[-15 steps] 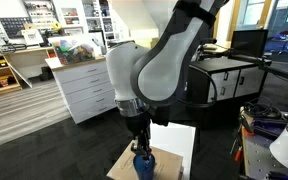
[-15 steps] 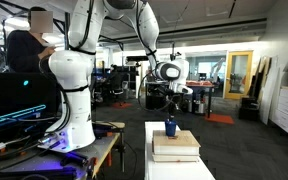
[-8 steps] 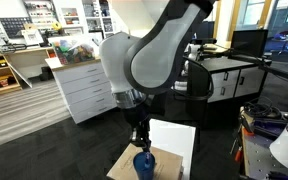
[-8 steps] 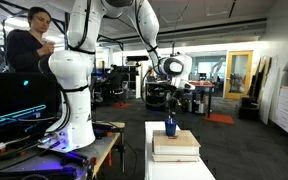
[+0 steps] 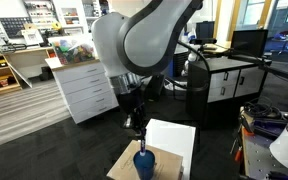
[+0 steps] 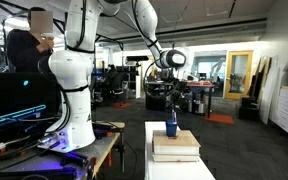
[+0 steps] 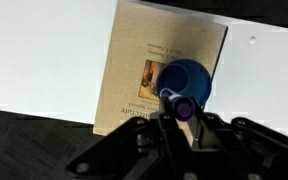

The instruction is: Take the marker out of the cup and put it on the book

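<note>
The dark-blue cup stands on a tan book. The cup also shows in an exterior view and in the wrist view. My gripper hangs straight above the cup and is shut on the purple marker. The marker's upper end sits between my fingers. Its lower end points down into the cup's mouth; I cannot tell whether it has left the rim. In an exterior view my gripper is a little above the cup.
The tan book has print on its cover and lies on white surfaces, near the table's front edge. A white drawer cabinet and a black desk stand behind. A person stands by my base.
My gripper has risen straight up from the cup's mouth with the marker in it. The cup and book have not moved.
</note>
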Controlling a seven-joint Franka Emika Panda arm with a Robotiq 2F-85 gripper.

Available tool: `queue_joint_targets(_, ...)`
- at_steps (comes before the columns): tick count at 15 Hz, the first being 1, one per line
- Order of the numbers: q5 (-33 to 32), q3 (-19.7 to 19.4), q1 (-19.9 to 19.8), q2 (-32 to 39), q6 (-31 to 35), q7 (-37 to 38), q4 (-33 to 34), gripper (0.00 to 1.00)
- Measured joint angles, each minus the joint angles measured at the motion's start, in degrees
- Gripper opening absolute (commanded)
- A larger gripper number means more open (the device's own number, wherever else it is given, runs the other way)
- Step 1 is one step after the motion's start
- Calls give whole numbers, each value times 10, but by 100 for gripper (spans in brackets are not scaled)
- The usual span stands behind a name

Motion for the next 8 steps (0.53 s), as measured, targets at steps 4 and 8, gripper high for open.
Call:
queue_joint_targets(4,-4,-2,0,-14,-16,7,12,6)
queue_joint_targets(8,-10,-4,-1,-31,-22,15,16,6)
